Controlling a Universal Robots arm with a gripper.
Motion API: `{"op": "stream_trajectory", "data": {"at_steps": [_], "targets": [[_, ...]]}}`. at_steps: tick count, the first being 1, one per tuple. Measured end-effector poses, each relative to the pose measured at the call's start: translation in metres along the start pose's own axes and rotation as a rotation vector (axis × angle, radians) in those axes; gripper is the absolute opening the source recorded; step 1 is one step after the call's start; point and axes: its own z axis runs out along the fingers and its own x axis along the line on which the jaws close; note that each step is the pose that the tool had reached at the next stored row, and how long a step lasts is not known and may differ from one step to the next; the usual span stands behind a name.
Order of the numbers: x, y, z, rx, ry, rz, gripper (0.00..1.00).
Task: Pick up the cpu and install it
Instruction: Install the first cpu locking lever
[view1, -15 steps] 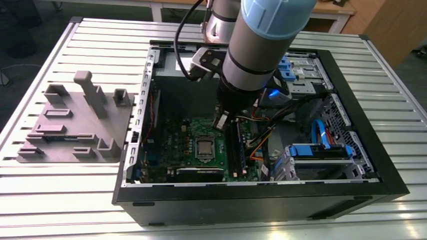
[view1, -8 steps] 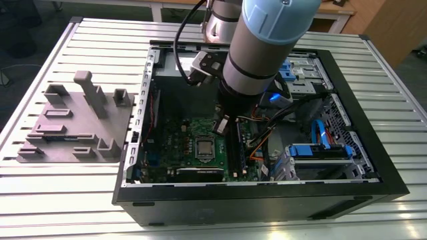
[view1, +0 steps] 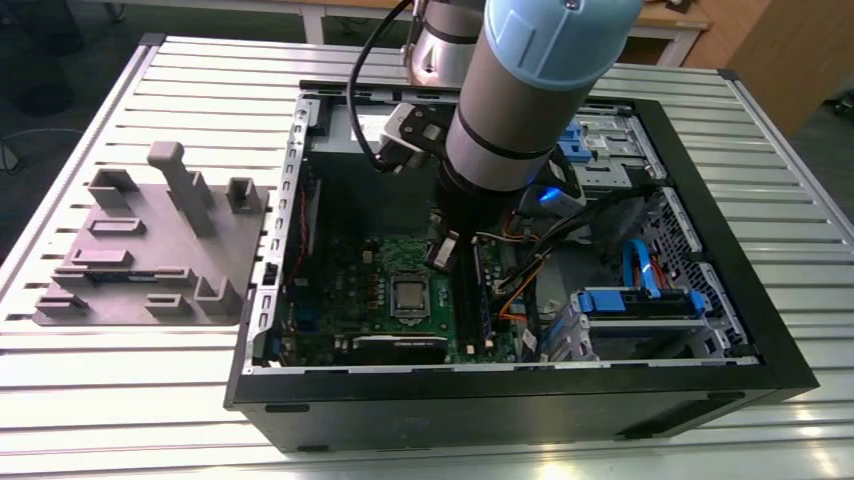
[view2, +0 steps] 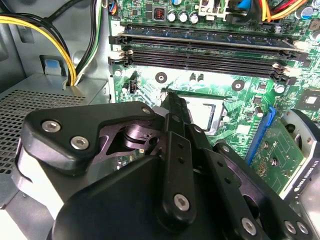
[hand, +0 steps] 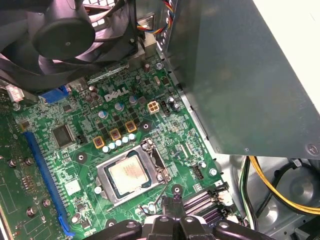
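The cpu (hand: 131, 172) lies flat in its socket on the green motherboard (hand: 165, 140). It is a small square with a dull, pale metal top, and in the exterior view it reads as a light patch (view1: 408, 293) mid-board. A bright steel retention frame (hand: 161, 167) rims it closely, which is probably why the chip sits so square and level. On this evidence the seating looks done, though whether the frame is latched cannot be told.

The gripper (hand: 171, 201) hangs just beside the socket's corner, between the socket and the black memory slots (view2: 200, 55). Its matte black fingers (view2: 175, 150) are drawn together at the tips with nothing visible between them. Whether the tips touch the board cannot be made out. The arm enters the case steeply from above (view1: 447, 252), likely because the walls leave no other way in.

Small round capacitors (hand: 116, 134) cluster near the socket, and a long blue expansion slot (hand: 45, 175) runs along the board. The smooth grey sheet-metal power supply (hand: 235, 75) walls off one side, and yellow cables (hand: 270, 180) loop beneath it. A black plastic fan (hand: 65, 30) hangs over the board's far end. The black computer case (view1: 534, 400) rests open on a ribbed aluminium table (view1: 134, 400), next to a grey moulded parts fixture (view1: 147, 250).
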Motion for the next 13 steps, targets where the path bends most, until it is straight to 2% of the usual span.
{"op": "stream_trajectory", "data": {"at_steps": [8,13], "targets": [[0.0001,-0.0001,0.0004,-0.0007,-0.0002,-0.004,0.10],[0.0004,-0.0002,0.0013,-0.0067,0.0102,-0.081,0.10]]}}
